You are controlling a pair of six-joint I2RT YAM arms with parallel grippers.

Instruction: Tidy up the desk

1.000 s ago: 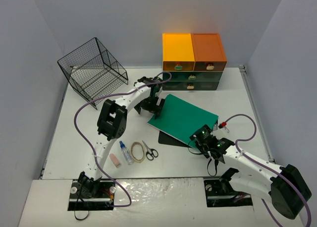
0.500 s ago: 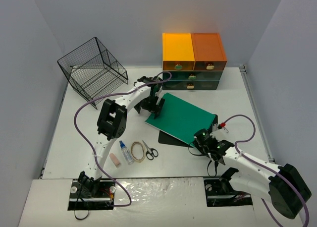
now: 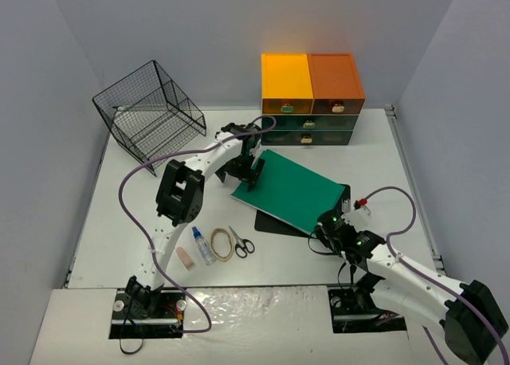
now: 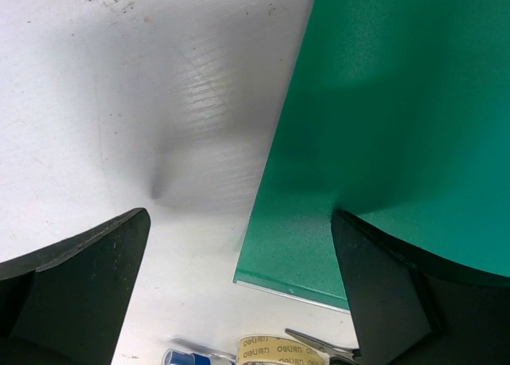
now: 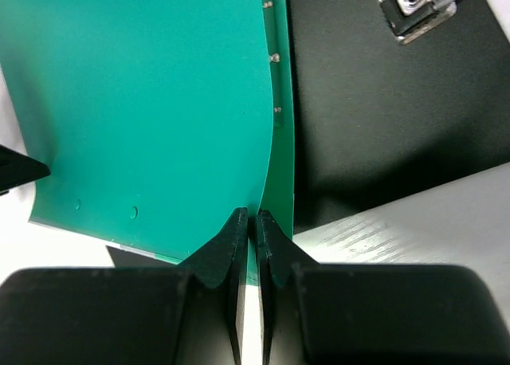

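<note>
Green and thin, the flat plastic folder (image 3: 291, 191) lies mid-way across the wide matte white table (image 3: 119, 213), which spans the whole workspace beneath everything. The folder overlaps a black clipboard (image 5: 374, 118). The right claw (image 5: 248, 217) is clamped together on the folder's near-right edge, apparently on the top leaf alone, which bows upward. The left claw (image 3: 245, 172) hangs spread wide over the left corner, gripping nothing. With so slim a bite, a pull could let the leaf slip free or flap open. Dragging might also shift the clipboard underneath.
</note>
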